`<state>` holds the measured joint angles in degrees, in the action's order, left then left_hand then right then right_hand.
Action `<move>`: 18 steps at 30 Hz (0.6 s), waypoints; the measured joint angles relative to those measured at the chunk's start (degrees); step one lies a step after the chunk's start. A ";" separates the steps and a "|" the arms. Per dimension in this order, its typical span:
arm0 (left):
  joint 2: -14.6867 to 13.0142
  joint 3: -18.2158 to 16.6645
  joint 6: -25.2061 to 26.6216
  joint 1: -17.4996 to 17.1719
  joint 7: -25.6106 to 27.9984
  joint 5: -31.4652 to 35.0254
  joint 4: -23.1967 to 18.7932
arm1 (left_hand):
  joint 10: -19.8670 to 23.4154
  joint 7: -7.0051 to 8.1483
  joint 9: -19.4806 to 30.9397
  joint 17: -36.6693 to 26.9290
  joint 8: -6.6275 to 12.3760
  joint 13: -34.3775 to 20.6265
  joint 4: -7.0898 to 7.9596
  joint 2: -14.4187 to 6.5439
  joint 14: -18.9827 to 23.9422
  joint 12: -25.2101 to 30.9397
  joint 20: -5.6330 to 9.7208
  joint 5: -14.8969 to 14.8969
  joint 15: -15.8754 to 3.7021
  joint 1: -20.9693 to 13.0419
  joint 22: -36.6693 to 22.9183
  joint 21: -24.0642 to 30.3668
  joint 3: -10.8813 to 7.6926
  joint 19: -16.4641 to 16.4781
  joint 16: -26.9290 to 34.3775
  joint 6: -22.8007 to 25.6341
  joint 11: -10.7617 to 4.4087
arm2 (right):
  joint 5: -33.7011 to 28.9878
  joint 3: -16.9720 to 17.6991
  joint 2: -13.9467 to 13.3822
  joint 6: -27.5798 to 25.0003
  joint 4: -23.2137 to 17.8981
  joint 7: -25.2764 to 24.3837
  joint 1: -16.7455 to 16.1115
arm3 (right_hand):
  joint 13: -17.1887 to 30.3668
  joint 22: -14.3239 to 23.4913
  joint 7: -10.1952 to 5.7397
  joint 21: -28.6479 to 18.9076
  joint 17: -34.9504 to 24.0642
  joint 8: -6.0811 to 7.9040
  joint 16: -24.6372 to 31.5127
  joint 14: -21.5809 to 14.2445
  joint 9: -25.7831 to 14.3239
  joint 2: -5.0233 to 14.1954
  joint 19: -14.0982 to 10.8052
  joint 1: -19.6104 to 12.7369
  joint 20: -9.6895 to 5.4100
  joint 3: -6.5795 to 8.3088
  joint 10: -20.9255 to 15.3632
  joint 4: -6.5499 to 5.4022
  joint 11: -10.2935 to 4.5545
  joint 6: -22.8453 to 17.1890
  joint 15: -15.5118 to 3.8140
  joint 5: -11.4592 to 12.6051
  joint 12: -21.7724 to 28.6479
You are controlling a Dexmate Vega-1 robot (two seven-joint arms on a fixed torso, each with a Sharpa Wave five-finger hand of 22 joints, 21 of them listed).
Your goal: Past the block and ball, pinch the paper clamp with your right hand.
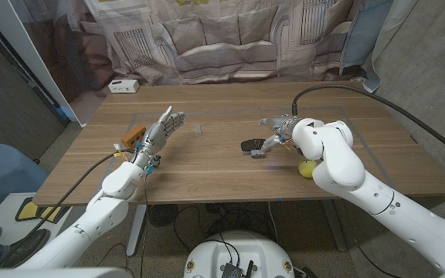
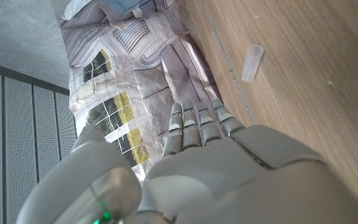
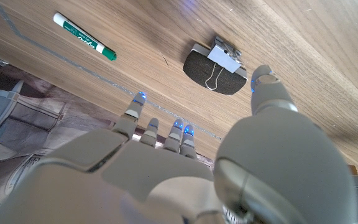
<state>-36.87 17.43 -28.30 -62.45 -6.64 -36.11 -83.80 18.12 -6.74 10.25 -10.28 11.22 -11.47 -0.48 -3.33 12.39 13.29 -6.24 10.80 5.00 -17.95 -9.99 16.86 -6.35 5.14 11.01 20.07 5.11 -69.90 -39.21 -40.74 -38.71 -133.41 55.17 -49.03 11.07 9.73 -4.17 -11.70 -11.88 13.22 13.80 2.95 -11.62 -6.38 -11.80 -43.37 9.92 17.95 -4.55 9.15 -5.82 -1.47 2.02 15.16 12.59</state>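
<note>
The black paper clamp [image 1: 251, 145] with silver wire handles lies on the wooden table [image 1: 207, 166] just right of the middle. My right hand [image 1: 279, 131] hovers right beside it with fingers apart and nothing in them. In the right wrist view the clamp [image 3: 215, 67] lies just beyond my right hand [image 3: 185, 174], and the thumb tip [image 3: 265, 84] is close to its edge. A yellow-green ball [image 1: 307, 168] sits under my right forearm. An orange block [image 1: 132, 137] lies by my left hand [image 1: 163, 128], which is raised with fingers straight and holds nothing.
A green-and-white marker [image 3: 84, 41] lies on the table beyond the clamp. A small clear tube [image 2: 252, 62] lies ahead of my left hand [image 2: 216, 168]. A white box [image 1: 123, 86] sits at the far left corner. A printed curtain hangs behind the table.
</note>
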 measured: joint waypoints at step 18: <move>0.52 0.71 0.67 0.91 -0.54 -0.26 1.30 | 0.00 -0.21 0.00 0.00 0.01 -0.13 0.00 -0.69 -0.21 0.00 0.00 0.00 0.20 0.08 0.00 -0.34 0.01 0.00 0.00 0.20 0.00 | 0.19 -0.28 2.08 1.13 2.17 2.04 1.01 | 0.27 0.00 0.48 -0.49 -0.26 1.18 1.06 -3.13 -0.26 -0.09 -2.59 -0.09 1.59 -0.25 -3.48 -0.73 0.59 -3.35 -0.42 2.43 0.77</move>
<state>-36.35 18.15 -27.63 -61.54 -7.18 -36.37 -82.50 18.12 -6.96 10.25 -10.28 11.23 -11.60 -0.48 -4.02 12.18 13.29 -6.24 10.81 5.20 -17.88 -9.99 16.52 -6.34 5.13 11.02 20.27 5.11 -69.72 -39.49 -38.66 -37.57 -131.24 57.21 -48.02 11.34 9.73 -3.69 -12.19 -12.14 14.40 14.86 -0.19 -11.87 -6.47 -14.39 -43.46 11.51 17.70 -8.03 8.42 -5.23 -4.82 1.60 17.59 13.36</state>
